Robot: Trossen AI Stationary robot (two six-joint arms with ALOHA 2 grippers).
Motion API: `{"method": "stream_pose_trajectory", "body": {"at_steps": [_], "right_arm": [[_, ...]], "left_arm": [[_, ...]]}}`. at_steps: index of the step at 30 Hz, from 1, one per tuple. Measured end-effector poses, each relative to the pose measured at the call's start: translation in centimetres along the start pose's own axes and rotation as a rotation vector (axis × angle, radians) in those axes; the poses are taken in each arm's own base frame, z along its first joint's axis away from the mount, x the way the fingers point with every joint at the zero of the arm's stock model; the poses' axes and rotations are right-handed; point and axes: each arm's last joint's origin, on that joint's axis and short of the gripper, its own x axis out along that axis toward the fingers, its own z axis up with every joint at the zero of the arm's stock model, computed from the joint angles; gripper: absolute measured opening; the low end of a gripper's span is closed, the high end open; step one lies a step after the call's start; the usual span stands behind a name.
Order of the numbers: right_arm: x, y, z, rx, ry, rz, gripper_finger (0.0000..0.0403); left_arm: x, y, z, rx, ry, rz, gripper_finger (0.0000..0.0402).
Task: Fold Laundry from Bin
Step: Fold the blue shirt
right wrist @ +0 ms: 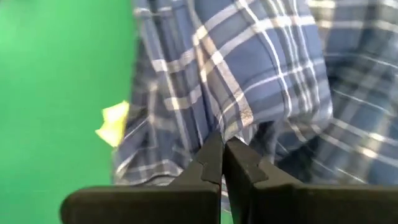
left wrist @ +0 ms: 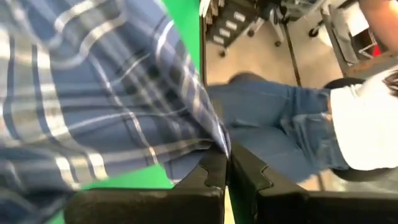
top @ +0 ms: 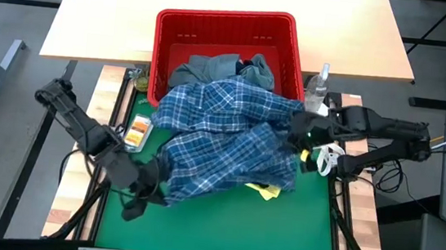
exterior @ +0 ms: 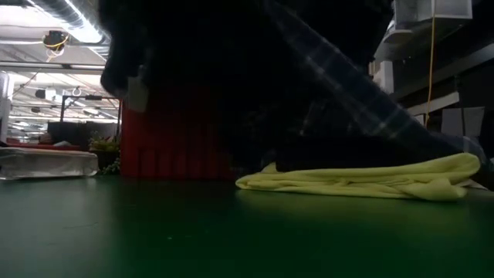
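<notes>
Gripping the plaid shirt (top: 230, 138) at opposite ends, both grippers have their fingers pinched tight on cloth. The left gripper (top: 154, 186) holds a near corner or hem, and its wrist view shows the fabric clamped between the closed fingers (left wrist: 211, 177). The right gripper (top: 308, 137) holds the far side edge, fabric likewise nipped in its closed tips (right wrist: 214, 155).

From the left gripper, the shirt runs away and across toward the right gripper, so its long axis lies roughly along the line between the two tools. It hangs bunched rather than flat, partly draped over the front rim of the red bin (top: 163, 62) and partly over the green mat (top: 196, 229). My judgement: spreading it calls for drawing the two grips apart along that line and clear of the bin.

Under the shirt, nearer the right gripper, a small yellow garment (exterior: 363, 179) lies on the mat. Inside the bin remain a grey-blue garment (top: 208, 64) and a dark navy one (top: 260, 66).
</notes>
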Motion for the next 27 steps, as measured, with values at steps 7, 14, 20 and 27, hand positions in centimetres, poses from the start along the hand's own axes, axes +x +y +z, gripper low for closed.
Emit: {"method": "stream_pose_trajectory", "body": {"at_steps": [7,14,20,27], "right_arm": [[-0.4,4.0,2.1,-0.067,-0.144,0.090,0.0005],[-1.7,6.9,5.0,-0.107,-0.446,0.131,0.0005],[-2.0,8.4,5.3,-0.150,-0.477,0.166,0.0005],[1.0,10.2,5.9,-0.161,-0.365,0.154,0.0005]], "left_arm": [[-0.6,-1.4,-2.9,-0.205,0.153,-0.012,0.0000],[-1.6,-2.8,-5.1,-0.361,0.266,-0.037,0.0000],[-2.2,-3.7,-7.3,-0.551,0.284,0.031,0.0000],[-2.2,-3.3,-9.6,-0.744,0.275,0.250,0.0000]]}}
